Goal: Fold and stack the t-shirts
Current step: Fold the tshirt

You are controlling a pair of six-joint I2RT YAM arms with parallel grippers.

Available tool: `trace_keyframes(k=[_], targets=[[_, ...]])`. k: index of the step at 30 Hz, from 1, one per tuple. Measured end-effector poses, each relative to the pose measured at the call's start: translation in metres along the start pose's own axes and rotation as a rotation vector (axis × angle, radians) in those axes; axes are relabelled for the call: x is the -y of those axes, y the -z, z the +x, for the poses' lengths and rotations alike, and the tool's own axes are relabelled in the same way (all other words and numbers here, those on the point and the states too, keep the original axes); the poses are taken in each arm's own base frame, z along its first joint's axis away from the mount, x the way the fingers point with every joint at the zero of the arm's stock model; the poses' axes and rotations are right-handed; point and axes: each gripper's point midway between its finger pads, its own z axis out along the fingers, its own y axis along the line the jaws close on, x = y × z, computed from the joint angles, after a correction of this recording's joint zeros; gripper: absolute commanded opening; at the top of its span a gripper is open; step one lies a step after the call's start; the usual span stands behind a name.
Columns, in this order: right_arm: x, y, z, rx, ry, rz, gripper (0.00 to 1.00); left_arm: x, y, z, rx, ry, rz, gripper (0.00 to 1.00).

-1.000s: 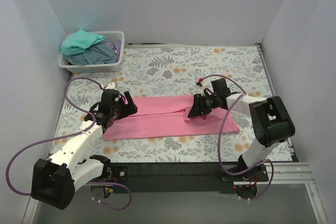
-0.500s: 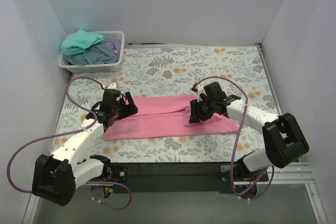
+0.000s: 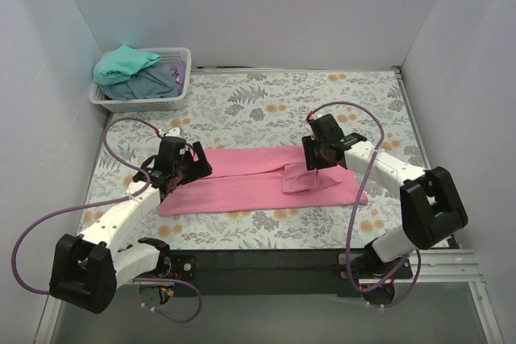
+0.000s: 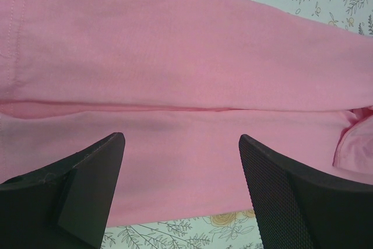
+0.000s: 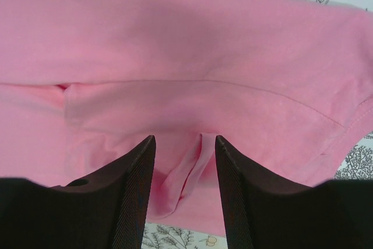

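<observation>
A pink t-shirt [image 3: 242, 183] lies folded into a long strip across the middle of the floral table. My left gripper [image 3: 198, 168] is open over the strip's left end; in the left wrist view [image 4: 180, 138] its wide jaws hold nothing above the pink cloth [image 4: 175, 56]. My right gripper [image 3: 311, 162] is open over the right part, beside a small folded flap [image 3: 297, 180]. In the right wrist view [image 5: 185, 139] a loose ridge of pink cloth [image 5: 195, 164] lies between the fingers, not pinched. A teal t-shirt [image 3: 125, 64] and a grey-blue one [image 3: 151, 83] lie in the basket.
The white lattice basket [image 3: 137, 105] stands in the back left corner against the walls. The floral table cover [image 3: 282, 102] lies bare behind the pink shirt. Purple cables loop from both arms. The table's dark front edge [image 3: 266, 259] runs between the arm bases.
My right gripper has drawn back and to the right, off the shirt's middle, and its arm has swung outward. The small flap now lies on the shirt. The left arm has barely moved.
</observation>
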Motion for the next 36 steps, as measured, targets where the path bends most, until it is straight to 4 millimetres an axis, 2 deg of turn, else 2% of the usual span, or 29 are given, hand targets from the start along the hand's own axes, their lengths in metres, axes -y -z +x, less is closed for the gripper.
trace_keyframes(k=[5,9,11,12,15,16,17,21,24,27,32,33,36], targets=[[0.011,-0.017,0.014,-0.078,-0.016,0.074,0.51,0.0,0.0,0.0,0.0,-0.003,0.0,0.79],[0.014,-0.02,0.02,-0.11,-0.024,0.097,0.47,0.0,0.0,0.0,-0.001,-0.005,0.002,0.79],[0.014,-0.021,0.022,-0.116,-0.028,0.1,0.4,0.0,0.0,0.0,-0.002,-0.007,0.003,0.79],[0.014,-0.021,0.022,-0.119,-0.029,0.102,0.32,0.0,0.0,0.0,-0.002,-0.007,0.003,0.79],[0.015,-0.021,0.023,-0.123,-0.032,0.105,0.18,0.001,0.0,0.0,-0.002,-0.007,0.004,0.79],[0.015,-0.02,0.024,-0.126,-0.032,0.105,0.05,0.001,0.0,0.0,-0.002,-0.007,0.005,0.79],[0.015,-0.02,0.025,-0.13,-0.033,0.107,0.01,0.001,0.0,0.0,-0.003,-0.007,0.006,0.79],[0.016,-0.011,0.026,-0.124,-0.036,0.104,0.01,0.001,0.0,0.001,-0.005,-0.007,0.004,0.79],[0.015,0.007,0.024,-0.089,-0.047,0.086,0.01,0.0,-0.001,0.001,-0.009,-0.008,0.004,0.79],[0.014,0.025,0.03,-0.062,-0.072,0.059,0.01,0.002,-0.001,0.002,-0.014,-0.008,0.012,0.79],[0.014,0.043,0.065,-0.071,-0.124,0.012,0.03,0.006,0.0,0.005,-0.029,-0.006,0.033,0.79],[0.013,0.046,0.074,-0.081,-0.133,0.001,0.06,0.007,0.0,0.006,-0.036,-0.005,0.042,0.79],[0.01,0.05,0.099,-0.119,-0.168,-0.037,0.23,0.017,0.002,0.012,-0.071,-0.005,0.068,0.79]])
